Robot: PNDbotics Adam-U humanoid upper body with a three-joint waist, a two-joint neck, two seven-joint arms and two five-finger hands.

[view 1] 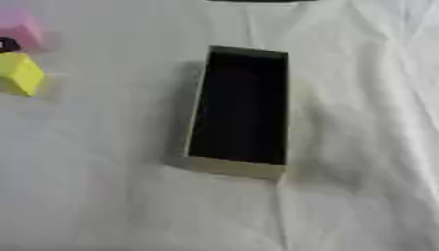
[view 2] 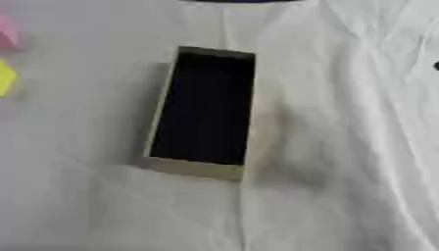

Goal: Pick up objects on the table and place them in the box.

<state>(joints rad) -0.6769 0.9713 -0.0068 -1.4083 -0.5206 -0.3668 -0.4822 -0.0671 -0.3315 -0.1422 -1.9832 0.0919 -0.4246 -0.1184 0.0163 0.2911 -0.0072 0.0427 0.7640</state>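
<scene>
Though both eye views look down on the work, neither shows a robot hand, so whether the hands are open or closed on anything cannot be told. At the middle lies a long rectangular open box (view 1: 233, 168) with pale yellowish card walls and a dark inside; it rests on the white creased cloth (view 1: 360, 206) that covers the surface, its long axis running away from the camera and tilted slightly. Nothing can be made out within its dark interior. Well apart from the box, at the left edge, sits a yellow block-shaped object (view 1: 20, 73), and just beyond it a pink block-shaped object (view 1: 19, 27), with a small black thing (view 1: 8, 45) between the two, touching or nearly touching both. The left eye view shows these three fairly whole; the right eye view cuts them down to a sliver of yellow and a sliver of pink at its border. The right eye view alone shows a tiny dark speck (view 2: 435, 65) at its right edge. A dark shape (view 1: 261, 1) crosses the top edge in both.
</scene>
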